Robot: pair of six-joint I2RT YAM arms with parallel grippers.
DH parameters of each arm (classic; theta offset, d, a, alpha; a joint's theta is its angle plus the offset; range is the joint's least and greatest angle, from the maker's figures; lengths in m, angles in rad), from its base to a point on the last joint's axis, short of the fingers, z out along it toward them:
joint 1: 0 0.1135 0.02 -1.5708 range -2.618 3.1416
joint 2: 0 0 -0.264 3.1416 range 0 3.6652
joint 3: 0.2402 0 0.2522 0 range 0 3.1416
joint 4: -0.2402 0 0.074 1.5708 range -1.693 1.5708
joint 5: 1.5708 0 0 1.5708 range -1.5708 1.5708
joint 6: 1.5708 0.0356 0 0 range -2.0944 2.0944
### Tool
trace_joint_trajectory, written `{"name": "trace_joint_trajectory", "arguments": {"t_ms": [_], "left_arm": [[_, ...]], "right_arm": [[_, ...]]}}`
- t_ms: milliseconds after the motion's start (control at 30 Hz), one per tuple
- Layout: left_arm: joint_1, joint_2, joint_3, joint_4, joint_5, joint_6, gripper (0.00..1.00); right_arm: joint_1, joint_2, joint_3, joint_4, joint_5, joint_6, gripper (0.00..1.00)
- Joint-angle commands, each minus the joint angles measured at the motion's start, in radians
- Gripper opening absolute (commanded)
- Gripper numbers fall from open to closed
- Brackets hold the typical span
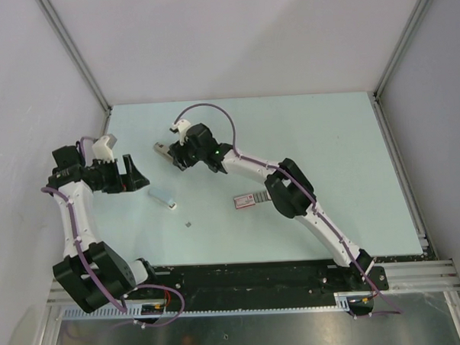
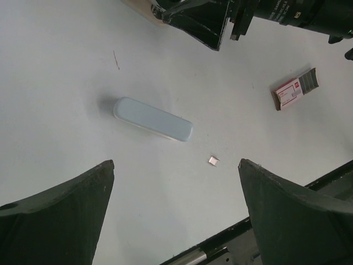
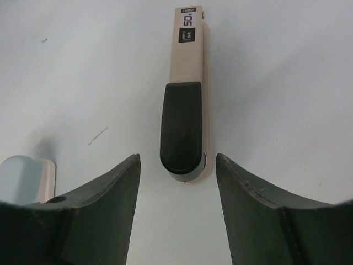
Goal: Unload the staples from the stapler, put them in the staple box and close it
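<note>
The stapler (image 3: pixel 182 121) is a beige bar with a black pad over its near half. It lies flat at the back left of the table (image 1: pixel 161 148). My right gripper (image 3: pixel 177 165) is open just short of the stapler's rounded dark end, one finger on each side of it and neither touching it (image 1: pixel 174 153). One tiny grey bit of staples (image 2: pixel 213 160) lies loose on the table (image 1: pixel 187 225). My left gripper (image 2: pixel 176 163) is wide open and holds nothing (image 1: pixel 135 175); it hovers at the left, above and apart from that bit.
A pale blue-grey oblong bar (image 1: pixel 162 197) lies between the two grippers (image 2: pixel 153 118), and its end shows beside my right gripper's left finger (image 3: pixel 25 176). A small pink-red box with a dark end (image 1: pixel 246 200) lies under the right forearm (image 2: pixel 295 90). Walls enclose the table.
</note>
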Motion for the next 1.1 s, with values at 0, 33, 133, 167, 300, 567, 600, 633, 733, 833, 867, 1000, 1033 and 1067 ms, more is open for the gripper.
{"name": "trace_joint_trajectory", "arguments": {"t_ms": [0, 33, 133, 167, 300, 567, 600, 633, 733, 833, 867, 1000, 1033, 1067], "left_arm": [[0.006, -0.002, 0.021, 0.028, 0.029, 0.013, 0.99], [0.006, -0.002, 0.020, 0.029, 0.027, 0.013, 1.00], [0.006, -0.008, 0.018, 0.032, 0.023, 0.014, 0.99], [0.005, -0.010, 0.017, 0.032, 0.022, 0.015, 0.99], [0.006, -0.021, 0.011, 0.031, 0.012, 0.019, 0.99], [0.006, -0.055, -0.012, 0.031, -0.003, 0.026, 0.99], [0.005, -0.059, -0.016, 0.031, -0.004, 0.027, 0.99], [0.006, -0.063, -0.021, 0.031, -0.006, 0.028, 0.99], [0.006, -0.073, -0.032, 0.032, -0.014, 0.028, 0.99], [0.005, -0.091, -0.041, 0.032, -0.016, 0.026, 0.99], [0.005, -0.100, -0.043, 0.031, -0.015, 0.027, 1.00], [0.003, -0.134, -0.055, 0.032, -0.019, 0.025, 1.00], [0.000, -0.143, -0.060, 0.031, -0.020, 0.025, 1.00], [-0.002, -0.152, -0.063, 0.031, -0.022, 0.026, 0.99]], "right_arm": [[0.015, 0.033, 0.079, 0.047, 0.030, -0.015, 0.59], [0.015, 0.039, 0.093, 0.042, 0.032, -0.015, 0.57], [0.017, 0.053, 0.110, 0.034, 0.039, -0.012, 0.51], [0.018, 0.052, 0.108, 0.037, 0.043, -0.012, 0.47], [0.023, 0.046, 0.096, 0.053, 0.060, -0.013, 0.30], [0.026, -0.032, 0.002, 0.039, 0.134, -0.010, 0.01], [0.026, -0.064, -0.043, 0.043, 0.157, -0.011, 0.00], [0.027, -0.099, -0.101, 0.052, 0.180, -0.012, 0.00], [0.031, -0.231, -0.292, 0.094, 0.237, -0.011, 0.00], [0.034, -0.352, -0.471, 0.109, 0.276, 0.003, 0.00], [0.037, -0.389, -0.528, 0.111, 0.288, 0.010, 0.00], [0.059, -0.508, -0.716, 0.099, 0.338, 0.037, 0.00], [0.067, -0.529, -0.741, 0.089, 0.349, 0.046, 0.00], [0.076, -0.544, -0.759, 0.068, 0.359, 0.054, 0.00]]}}
